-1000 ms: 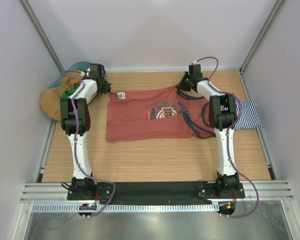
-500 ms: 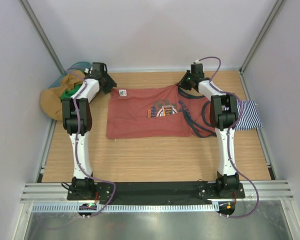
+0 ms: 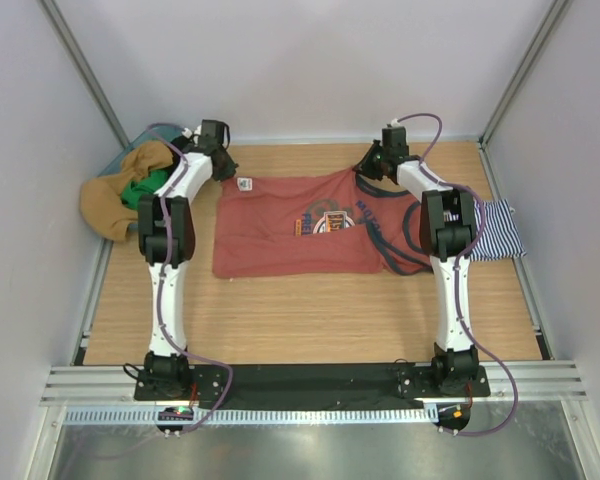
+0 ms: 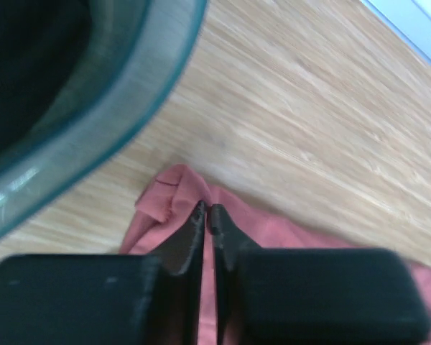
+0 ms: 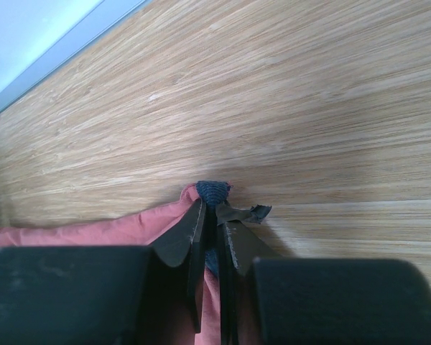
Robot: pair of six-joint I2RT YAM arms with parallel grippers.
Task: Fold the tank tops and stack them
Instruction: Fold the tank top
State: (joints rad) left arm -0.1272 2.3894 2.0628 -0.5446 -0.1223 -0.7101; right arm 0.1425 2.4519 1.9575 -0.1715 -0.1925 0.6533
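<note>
White walls (image 3: pixel 310 70) enclose a pale wooden tabletop (image 3: pixel 310 320). Against a second ago, we see the left gripper (image 4: pixel 207 214) shifted rightward, away from the teal plastic bin (image 4: pixel 122 93) at upper left, and the red top's left edge barely moved. The rust-red tank top with navy trim and a round chest graphic (image 3: pixel 280 240) lies spread at centre frame, a white label (image 3: pixel 244 185) on its upper-left corner. Each gripper pinches tight on an upper corner: the left on plain red cloth, the right gripper (image 5: pixel 211 213) on navy trim. The navy-and-white striped tank top (image 3: pixel 500 232) lies at the right edge, apart from both grippers.
</note>
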